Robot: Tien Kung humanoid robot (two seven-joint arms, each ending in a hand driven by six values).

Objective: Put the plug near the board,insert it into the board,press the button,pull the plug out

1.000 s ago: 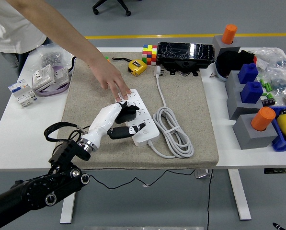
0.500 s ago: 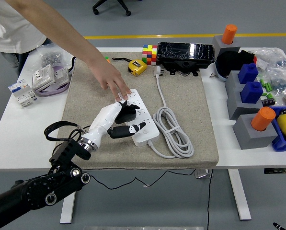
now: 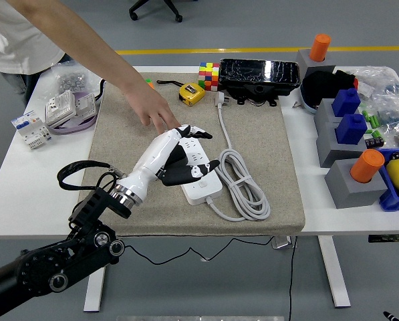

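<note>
A white power strip (image 3: 200,179) lies on the grey mat (image 3: 252,120), its grey cable coiled to the right (image 3: 242,184). My left hand (image 3: 186,152) reaches in from the lower left and is over the strip's middle. Its fingers (image 3: 194,130) and thumb are spread open over the strip's sockets. A person's hand (image 3: 156,114) comes from the top left and presses on the strip's far end. My right hand is out of view.
A yellow tape measure (image 3: 192,93), a colour cube (image 3: 208,75) and a black box (image 3: 259,72) stand at the mat's far edge. Grey blocks with blue and orange parts (image 3: 349,134) fill the right side. Breakers (image 3: 32,127) lie at the far left.
My left hand has moved up and to the right over the strip, and its fingers now stretch further across it. The person's hand stays on the strip's far end.
</note>
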